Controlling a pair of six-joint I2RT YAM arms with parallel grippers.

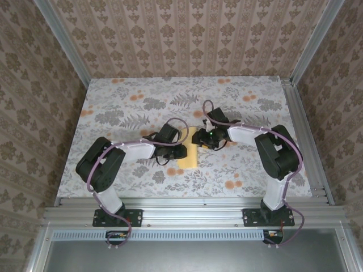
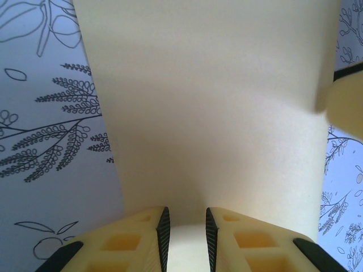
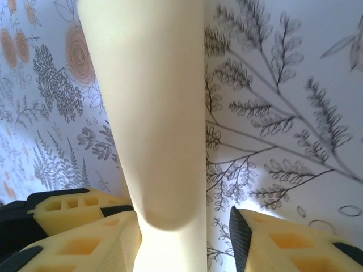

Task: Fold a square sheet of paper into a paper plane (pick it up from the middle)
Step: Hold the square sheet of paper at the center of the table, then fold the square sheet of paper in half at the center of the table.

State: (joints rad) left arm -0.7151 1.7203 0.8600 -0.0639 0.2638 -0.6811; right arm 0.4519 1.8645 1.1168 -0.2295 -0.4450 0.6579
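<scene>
The square sheet of paper (image 1: 189,158) is pale yellow and lies mid-table, bent into a long narrow shape between my two grippers. My left gripper (image 1: 180,152) comes at it from the left. In the left wrist view the sheet (image 2: 210,102) curves up ahead, and the left gripper (image 2: 187,212) is over it, jaws narrowly apart. My right gripper (image 1: 202,143) is at the sheet's far right edge. In the right wrist view the sheet (image 3: 153,113) rests against the left finger, and the right gripper (image 3: 184,218) stands open. The paper plane is out of view.
The table (image 1: 113,107) has a pale cloth with grey leaf and orange flower prints. Patterned walls close it in on three sides, with a metal rail (image 1: 193,204) along the near edge. The other gripper's yellow finger (image 2: 346,102) shows at the right of the left wrist view.
</scene>
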